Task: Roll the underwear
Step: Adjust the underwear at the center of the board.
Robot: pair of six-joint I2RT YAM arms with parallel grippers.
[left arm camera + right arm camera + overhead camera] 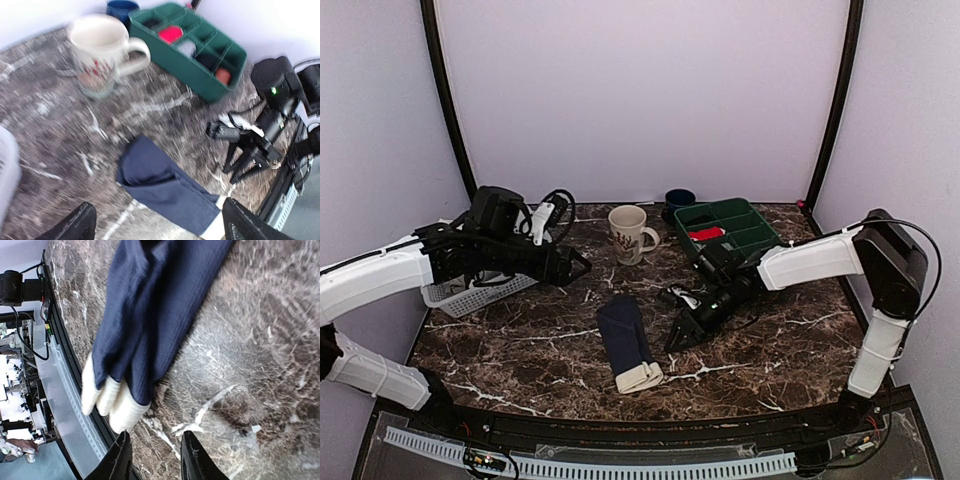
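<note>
The navy-blue underwear (626, 335) lies folded into a long strip in the middle of the marble table, its cream-white waistband (641, 377) at the near end. It shows in the left wrist view (167, 185) and the right wrist view (155, 305), waistband (117, 402) bunched. My left gripper (578, 266) hovers open and empty to the far left of the garment; its fingertips (75, 227) frame the cloth from above. My right gripper (680, 335) is open and empty just right of the garment, its fingertips (192, 455) above bare marble near the waistband.
A cream mug (628, 233) and a dark blue cup (678, 201) stand at the back. A green divided tray (730, 228) with small rolled bundles sits back right. A white basket (470, 293) is at the left. A black table rim (75, 390) runs by the waistband.
</note>
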